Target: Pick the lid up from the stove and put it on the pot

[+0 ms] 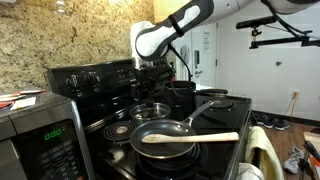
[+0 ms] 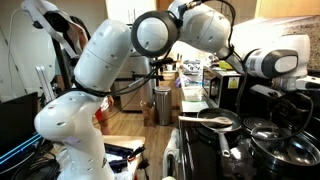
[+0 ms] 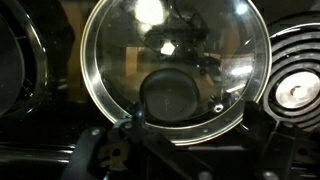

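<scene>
Lid [image 3: 170, 70] top cropped, tool [image 3: 181, 145] dark, jaws unclear

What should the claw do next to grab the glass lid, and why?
Probably lower a little, then close on the knob. In the wrist view the claw looks open over the lid, which lies on the stove, not yet on the pot.

Black stove [image 1: 100, 80], cooktop occupied. At front, a grey frying pan [image 1: 165, 138] with a wooden spatula [image 1: 195, 137] lying across it. Dark pot [image 1: 181, 93] at rear. Glass lid [image 1: 151, 110] lies near the pot, with the gripper [image 1: 153, 82] hanging directly above. In the near corner, a microwave [image 1: 40, 140], display lit green.
</scene>
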{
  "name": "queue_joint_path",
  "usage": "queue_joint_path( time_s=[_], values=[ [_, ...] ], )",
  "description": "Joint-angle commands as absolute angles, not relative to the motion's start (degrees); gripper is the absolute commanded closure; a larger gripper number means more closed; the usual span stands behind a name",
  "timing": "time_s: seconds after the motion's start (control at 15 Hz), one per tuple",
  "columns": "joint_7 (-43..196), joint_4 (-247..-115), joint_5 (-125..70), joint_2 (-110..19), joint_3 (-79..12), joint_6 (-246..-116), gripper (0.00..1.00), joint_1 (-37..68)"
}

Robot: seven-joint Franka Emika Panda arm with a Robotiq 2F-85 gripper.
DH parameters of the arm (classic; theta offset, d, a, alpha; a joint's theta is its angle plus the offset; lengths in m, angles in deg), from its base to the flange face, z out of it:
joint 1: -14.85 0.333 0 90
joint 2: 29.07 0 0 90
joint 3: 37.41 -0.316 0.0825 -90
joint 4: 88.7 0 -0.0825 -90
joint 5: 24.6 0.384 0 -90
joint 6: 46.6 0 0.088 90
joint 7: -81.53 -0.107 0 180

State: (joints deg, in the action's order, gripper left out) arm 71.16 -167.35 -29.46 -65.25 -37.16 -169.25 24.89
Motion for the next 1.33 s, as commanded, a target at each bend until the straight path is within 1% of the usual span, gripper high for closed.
queue_joint_path(
  time_s=[0.0, 0.33, 0.73, 1.27],
  values=[
    [65.31, -164.54, -30.81, -66.67, -35.89, -167.14, 0.00, 26.29],
    [62.39, -163.68, -31.14, -67.14, -35.12, -166.30, 0.00, 27.08],
    [65.15, -162.65, -31.03, -67.52, -35.80, -164.33, 0.00, 26.48],
    [64.74, -164.35, -30.00, -66.73, -36.18, -166.12, 0.00, 26.24]
  ],
)
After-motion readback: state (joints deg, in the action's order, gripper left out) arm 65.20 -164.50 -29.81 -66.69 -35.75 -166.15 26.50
